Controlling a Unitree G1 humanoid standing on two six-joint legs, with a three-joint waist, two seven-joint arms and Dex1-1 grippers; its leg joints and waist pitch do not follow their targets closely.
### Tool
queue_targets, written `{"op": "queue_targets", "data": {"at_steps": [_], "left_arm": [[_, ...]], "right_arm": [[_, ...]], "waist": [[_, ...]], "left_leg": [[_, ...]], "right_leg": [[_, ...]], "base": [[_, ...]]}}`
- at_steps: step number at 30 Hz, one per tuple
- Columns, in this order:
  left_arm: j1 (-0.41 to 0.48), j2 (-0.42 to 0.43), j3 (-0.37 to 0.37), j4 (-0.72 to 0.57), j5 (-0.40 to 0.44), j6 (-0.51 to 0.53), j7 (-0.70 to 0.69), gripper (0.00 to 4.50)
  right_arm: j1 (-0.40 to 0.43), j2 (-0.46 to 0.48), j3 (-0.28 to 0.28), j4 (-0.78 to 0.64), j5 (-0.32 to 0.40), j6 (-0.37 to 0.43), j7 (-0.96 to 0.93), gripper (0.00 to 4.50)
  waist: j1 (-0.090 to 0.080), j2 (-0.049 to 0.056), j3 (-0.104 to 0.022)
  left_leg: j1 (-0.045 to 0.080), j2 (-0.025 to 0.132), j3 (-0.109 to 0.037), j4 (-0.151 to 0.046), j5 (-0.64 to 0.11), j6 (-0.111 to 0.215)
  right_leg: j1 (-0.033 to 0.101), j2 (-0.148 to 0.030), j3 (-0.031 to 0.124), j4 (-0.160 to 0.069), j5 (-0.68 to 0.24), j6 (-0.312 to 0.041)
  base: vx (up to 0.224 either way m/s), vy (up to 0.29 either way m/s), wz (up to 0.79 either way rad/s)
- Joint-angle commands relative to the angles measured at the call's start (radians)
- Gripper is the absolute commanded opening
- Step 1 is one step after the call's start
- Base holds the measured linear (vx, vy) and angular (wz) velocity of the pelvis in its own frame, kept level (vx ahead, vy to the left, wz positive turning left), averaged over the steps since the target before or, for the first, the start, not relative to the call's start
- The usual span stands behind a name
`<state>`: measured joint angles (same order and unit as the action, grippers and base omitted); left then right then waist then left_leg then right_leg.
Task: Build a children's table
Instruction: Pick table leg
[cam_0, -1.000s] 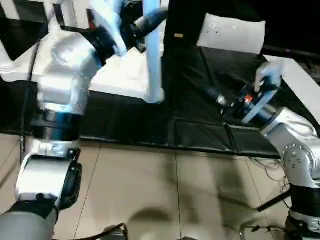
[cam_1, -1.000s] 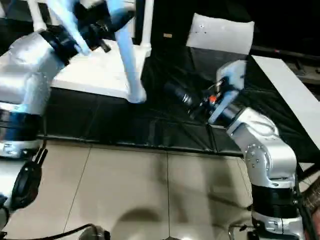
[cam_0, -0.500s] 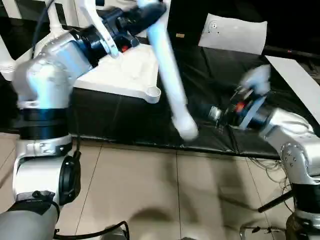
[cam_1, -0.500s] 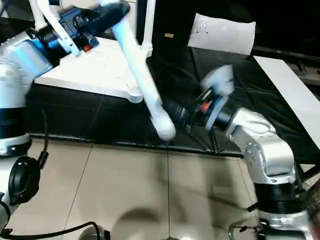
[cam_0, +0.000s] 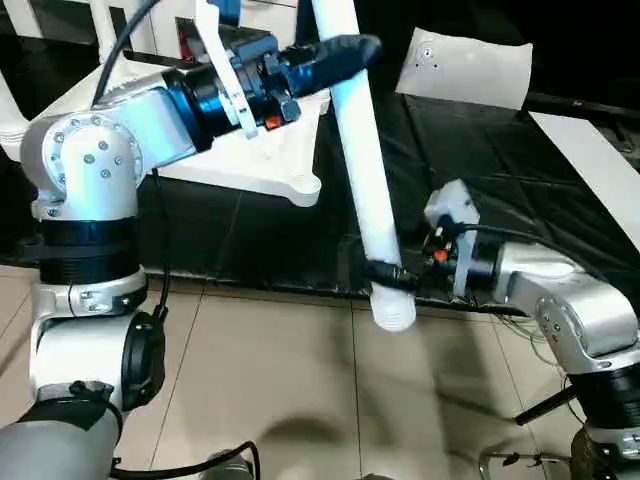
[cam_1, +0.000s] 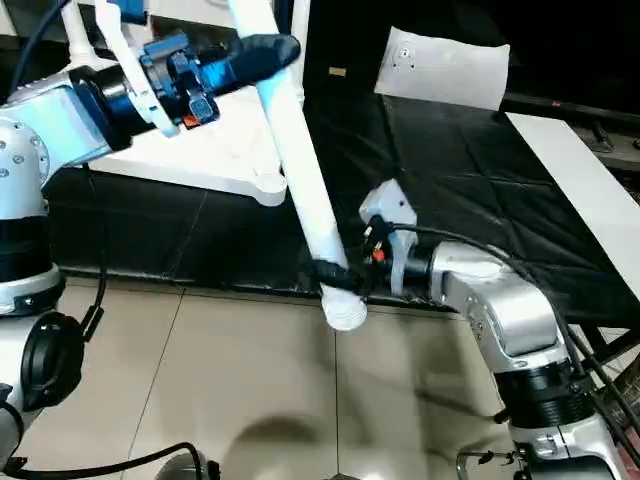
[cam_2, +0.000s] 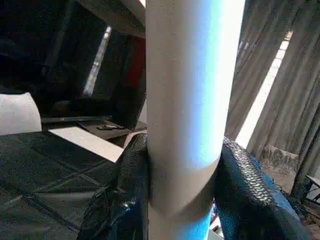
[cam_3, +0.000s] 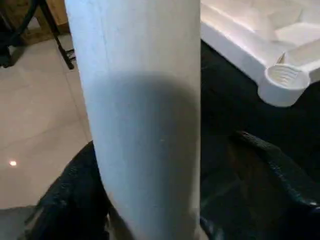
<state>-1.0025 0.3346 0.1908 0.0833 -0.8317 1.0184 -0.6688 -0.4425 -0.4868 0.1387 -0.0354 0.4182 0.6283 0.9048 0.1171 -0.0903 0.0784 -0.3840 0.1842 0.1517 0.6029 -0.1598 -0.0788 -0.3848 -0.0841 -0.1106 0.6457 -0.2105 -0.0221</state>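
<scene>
My left gripper (cam_0: 345, 50) pinches the leg (cam_0: 365, 180) high up; right gripper (cam_0: 392, 275) spread around its lower end, socket (cam_3: 282, 82) just beyond.

A black mat (cam_0: 480, 170) covers a raised table beyond beige tiles (cam_0: 280, 390), bearing a white pillow-like slab (cam_0: 465, 68).

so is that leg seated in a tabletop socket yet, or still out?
Out. The leg hangs tilted in the air, clamped by the left gripper, its lower end beside the right gripper. The tabletop's near corner socket is empty.
</scene>
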Motion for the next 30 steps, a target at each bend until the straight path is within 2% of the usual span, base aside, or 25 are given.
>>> {"op": "queue_targets", "data": {"at_steps": [1,5,8,10,18,28,30], "left_arm": [[-0.029,-0.004,-0.005,-0.026,-0.016,0.008,-0.002,1.48],[-0.034,0.003,-0.011,-0.022,-0.016,0.011,-0.002,1.48],[-0.037,0.006,-0.013,-0.018,-0.011,0.006,-0.006,1.48],[-0.037,0.007,-0.013,-0.017,-0.01,0.006,-0.008,1.48],[-0.038,0.018,-0.019,-0.013,-0.005,0.005,-0.023,1.48],[-0.037,0.024,-0.019,-0.016,-0.005,-0.003,-0.035,1.48],[-0.039,0.003,0.006,-0.012,-0.024,0.0,-0.01,1.48]], "right_arm": [[-0.006,-0.017,0.007,-0.001,0.001,0.012,0.01,3.4],[0.0,-0.019,0.015,-0.015,0.0,0.034,0.015,3.05],[0.0,-0.014,0.01,-0.018,0.013,0.064,0.014,2.91],[0.001,-0.016,0.01,-0.019,0.02,0.065,0.019,2.6],[0.004,-0.012,0.005,-0.021,0.037,0.071,0.038,1.99],[0.017,0.01,0.012,-0.028,0.036,0.044,0.04,1.93],[0.023,0.024,0.002,-0.033,0.044,0.038,0.032,1.92]], "waist": [[0.004,0.008,-0.08],[0.004,0.011,-0.08],[0.004,0.008,-0.079],[0.005,0.009,-0.079],[0.006,0.008,-0.08],[0.008,0.013,-0.08],[0.009,0.017,-0.08]], "left_leg": [[0.012,0.046,-0.004,-0.065,-0.153,-0.022],[0.014,0.048,-0.005,-0.066,-0.156,-0.026],[0.014,0.047,-0.004,-0.066,-0.157,-0.028],[0.014,0.047,-0.003,-0.066,-0.16,-0.03],[0.012,0.049,-0.003,-0.065,-0.152,-0.034],[0.015,0.05,-0.004,-0.066,-0.163,-0.039],[0.016,0.05,-0.004,-0.066,-0.17,-0.042]], "right_leg": [[0.058,-0.075,0.065,-0.087,-0.167,-0.148],[0.057,-0.074,0.065,-0.086,-0.163,-0.15],[0.057,-0.074,0.065,-0.086,-0.167,-0.149],[0.057,-0.075,0.065,-0.088,-0.176,-0.146],[0.058,-0.074,0.066,-0.086,-0.17,-0.142],[0.056,-0.074,0.066,-0.086,-0.166,-0.148],[0.056,-0.074,0.066,-0.086,-0.161,-0.152]], "base": [[0.0,0.0,0.0],[0.0,0.0,0.0],[0.0,0.0,0.0],[0.0,0.0,0.0],[0.0,0.0,0.0],[0.0,0.0,0.0],[0.0,0.0,0.0]]}}
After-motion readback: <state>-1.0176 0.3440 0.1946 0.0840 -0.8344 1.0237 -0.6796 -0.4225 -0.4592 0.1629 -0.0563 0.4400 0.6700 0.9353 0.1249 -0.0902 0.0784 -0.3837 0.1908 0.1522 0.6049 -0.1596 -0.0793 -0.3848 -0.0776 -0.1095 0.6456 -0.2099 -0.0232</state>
